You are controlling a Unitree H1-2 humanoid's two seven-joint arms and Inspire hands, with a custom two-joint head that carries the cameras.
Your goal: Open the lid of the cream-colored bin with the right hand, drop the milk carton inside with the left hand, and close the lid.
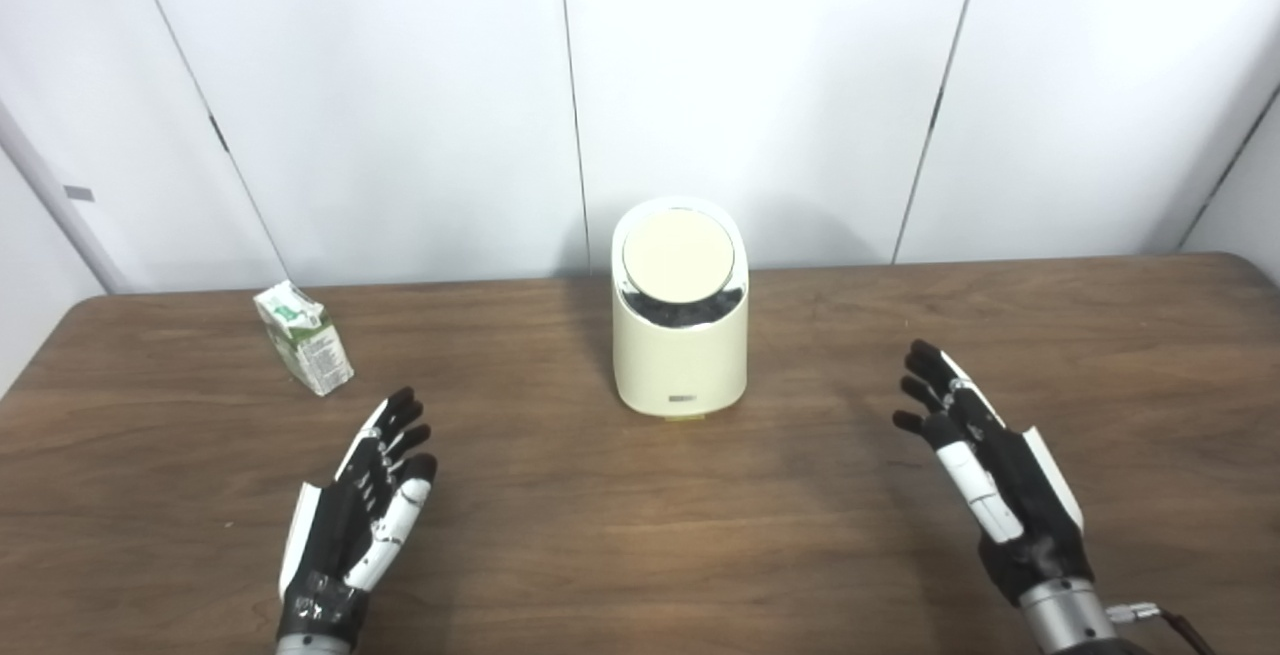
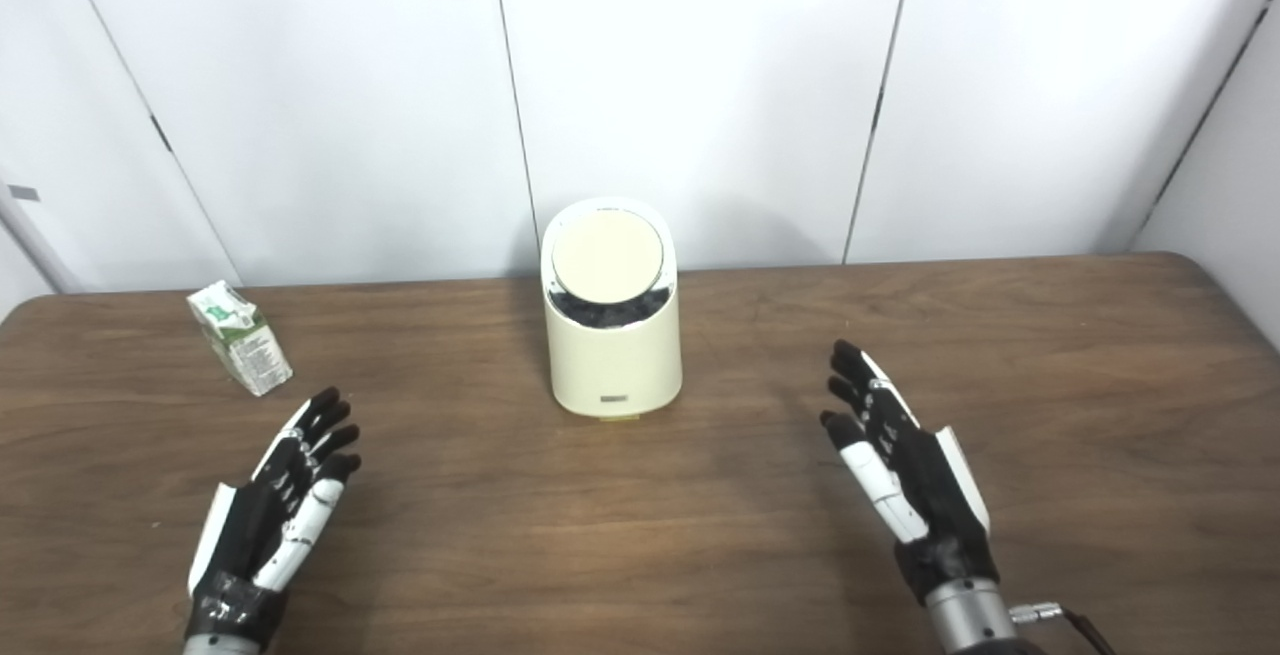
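Left hand [image 1: 365, 510] and right hand [image 1: 985, 470]: both hovering spread and empty over the near counter [image 1: 640, 555]. Cream-colored bin [image 1: 680, 355]: standing centre-far, lid [image 1: 678, 253] sitting tilted. Milk carton [image 1: 303, 337]: standing far left, beyond the left hand.

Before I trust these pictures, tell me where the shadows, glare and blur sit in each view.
Left eye view: the bin casts a soft shadow on the wall to its right, and its lid is pale with mild glare. Right eye view: the same; the print on the milk carton is too soft to read; faint shadows lie on the table by each robot hand.
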